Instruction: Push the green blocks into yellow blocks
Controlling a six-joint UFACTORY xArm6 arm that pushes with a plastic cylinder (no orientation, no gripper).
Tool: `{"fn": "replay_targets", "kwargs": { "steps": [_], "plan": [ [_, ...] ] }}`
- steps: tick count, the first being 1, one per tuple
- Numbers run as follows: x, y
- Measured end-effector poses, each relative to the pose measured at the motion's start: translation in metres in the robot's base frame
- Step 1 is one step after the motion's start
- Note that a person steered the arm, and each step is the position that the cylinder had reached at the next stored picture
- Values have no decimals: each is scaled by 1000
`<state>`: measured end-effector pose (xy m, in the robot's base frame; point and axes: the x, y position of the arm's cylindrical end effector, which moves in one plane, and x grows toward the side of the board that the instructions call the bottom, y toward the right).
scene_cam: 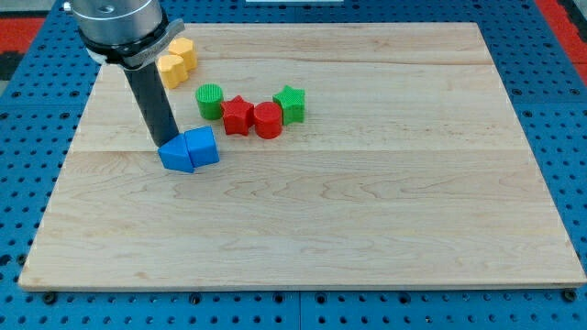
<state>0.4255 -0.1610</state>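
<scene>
A green round block (210, 100) sits left of a red star block (238, 115) and a red round block (268, 120). A green star block (290, 103) touches the red round block's upper right. Two yellow blocks (176, 61) sit together near the view's top left, above and left of the green round block. My tip (166, 142) is on the board just left of two blue blocks (190, 149), touching or nearly touching them, below and left of the green round block.
The wooden board (367, 202) lies on a blue perforated table (27, 137). The arm's body (117, 26) hangs over the board's top left corner, partly covering the area beside the yellow blocks.
</scene>
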Motion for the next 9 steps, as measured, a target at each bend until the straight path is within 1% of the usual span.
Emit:
{"fn": "replay_targets", "kwargs": {
  "steps": [1,2,3,4,5,6,7,8,9],
  "plan": [
    [-19,22],
    [-19,54],
    [-58,59],
    [-93,50],
    [-111,37],
    [-96,56],
    [-117,19],
    [-141,-4],
    [-128,32]
  ]
}}
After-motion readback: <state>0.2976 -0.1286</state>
